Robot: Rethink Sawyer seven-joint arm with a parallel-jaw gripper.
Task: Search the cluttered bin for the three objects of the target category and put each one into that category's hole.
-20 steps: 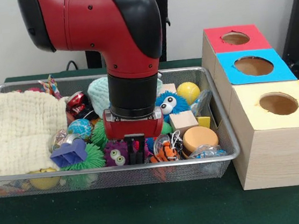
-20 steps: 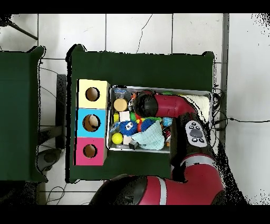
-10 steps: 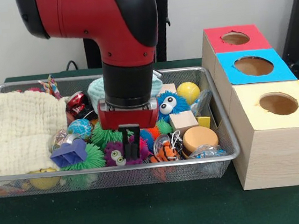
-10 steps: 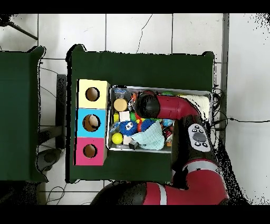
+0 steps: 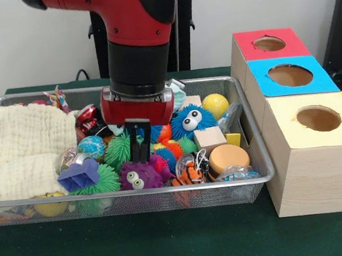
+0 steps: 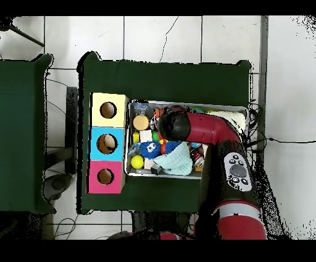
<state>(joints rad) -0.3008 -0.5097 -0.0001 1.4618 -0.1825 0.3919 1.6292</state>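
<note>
In the mesh bin, claw nearly closed and empty, purple spiky toy just below its tips

Sawyer's glossy red arm carries black joint covers, a black cylindrical wrist, a red flange and slim black jaws; grey button pad at 4 o'clock overhead.

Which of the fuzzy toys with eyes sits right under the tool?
The purple one, at the bin's front edge, directly below the tool. The blue one sits farther back, toward the boxes.
</note>
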